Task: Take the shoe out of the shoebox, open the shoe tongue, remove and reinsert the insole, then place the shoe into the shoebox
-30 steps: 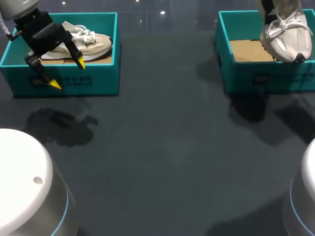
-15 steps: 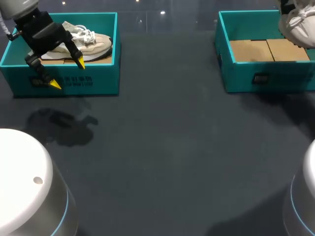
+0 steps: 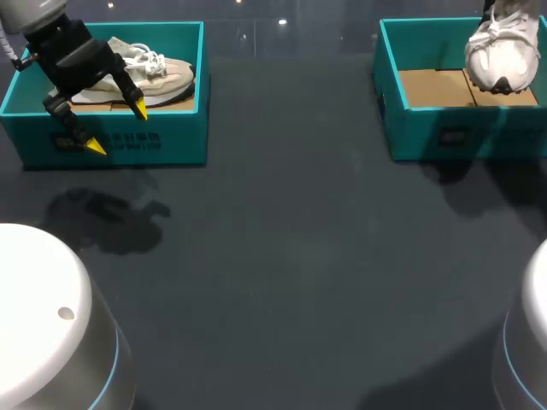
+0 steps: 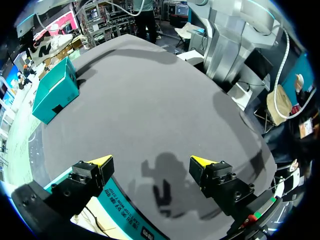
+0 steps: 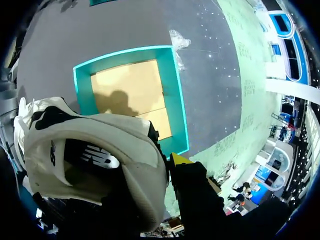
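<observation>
The right gripper clamped the white laced shoe above the rectangular teal, cardboard-floored shoebox, while the left gripper hung with fingers spread apart.

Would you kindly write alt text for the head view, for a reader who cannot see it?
A white shoe hangs in the air over the right teal shoebox, whose cardboard floor lies bare. At the far left, the left gripper hovers open at the front of a second teal shoebox holding a beige shoe; a dark table spans between them.
</observation>
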You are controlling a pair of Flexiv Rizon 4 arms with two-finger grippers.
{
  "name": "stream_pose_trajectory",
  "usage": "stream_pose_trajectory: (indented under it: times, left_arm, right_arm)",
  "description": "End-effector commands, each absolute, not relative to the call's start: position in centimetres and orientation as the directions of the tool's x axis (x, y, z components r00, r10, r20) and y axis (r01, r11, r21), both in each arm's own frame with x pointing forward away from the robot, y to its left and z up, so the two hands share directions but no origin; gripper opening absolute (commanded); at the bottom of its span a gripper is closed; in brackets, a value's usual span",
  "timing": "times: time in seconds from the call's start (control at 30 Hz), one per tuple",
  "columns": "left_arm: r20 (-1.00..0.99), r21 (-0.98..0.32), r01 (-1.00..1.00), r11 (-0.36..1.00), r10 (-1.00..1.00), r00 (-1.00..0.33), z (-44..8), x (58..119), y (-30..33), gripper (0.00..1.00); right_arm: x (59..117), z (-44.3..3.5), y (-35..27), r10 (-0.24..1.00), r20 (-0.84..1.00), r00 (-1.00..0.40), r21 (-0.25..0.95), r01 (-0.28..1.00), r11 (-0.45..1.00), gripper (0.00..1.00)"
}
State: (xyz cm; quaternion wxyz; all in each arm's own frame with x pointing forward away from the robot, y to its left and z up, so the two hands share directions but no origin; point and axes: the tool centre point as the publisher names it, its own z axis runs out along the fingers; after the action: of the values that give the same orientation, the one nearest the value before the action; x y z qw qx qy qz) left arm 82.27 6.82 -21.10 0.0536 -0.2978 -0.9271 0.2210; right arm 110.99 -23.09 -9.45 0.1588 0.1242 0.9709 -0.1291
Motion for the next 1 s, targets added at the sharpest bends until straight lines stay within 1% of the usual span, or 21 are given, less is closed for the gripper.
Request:
stream_pose_trajectory:
  times: [0.03, 0.07, 0.57, 0.67, 0.77, 0.83, 1.0]
  left_arm:
    - [-0.031, -0.440, 0.529, 0.725, 0.577, -0.816, -21.1, 82.3, 6.9, 1.00]
    - [-0.031, -0.440, 0.529, 0.725, 0.577, -0.816, -21.1, 82.3, 6.9, 1.00]
    - [-0.031, -0.440, 0.529, 0.725, 0.577, -0.816, -21.1, 82.3, 6.9, 1.00]
    - [-0.031, -0.440, 0.529, 0.725, 0.577, -0.816, -21.1, 82.3, 6.9, 1.00]
    - [-0.031, -0.440, 0.529, 0.725, 0.577, -0.816, -21.1, 82.3, 6.9, 1.00]
    - [-0.031, -0.440, 0.529, 0.725, 0.577, -0.816, -21.1, 82.3, 6.9, 1.00]
    - [-0.031, -0.440, 0.529, 0.725, 0.577, -0.816, -21.1, 82.3, 6.9, 1.00]
  right_arm:
    - [107.1, -10.4, -23.5, 0.408, -0.430, -0.805, -0.165, 0.514, 0.842, 0.00]
    - [106.6, -10.6, -23.8, 0.453, -0.428, -0.782, -0.158, 0.558, 0.814, 0.00]
    - [106.6, -10.6, -23.8, 0.453, -0.428, -0.782, -0.158, 0.558, 0.814, 0.00]
    - [107.2, -11.6, -26.3, 0.619, -0.378, -0.689, -0.080, 0.690, 0.720, 0.00]
    - [107.1, -12.6, -28.6, 0.737, -0.345, -0.581, -0.037, 0.794, 0.607, 0.00]
    - [107.0, -13.1, -29.9, 0.798, -0.327, -0.507, -0.025, 0.849, 0.528, 0.00]
    - [107.0, -13.8, -31.8, 0.901, -0.287, -0.325, -0.013, 0.942, 0.336, 0.00]
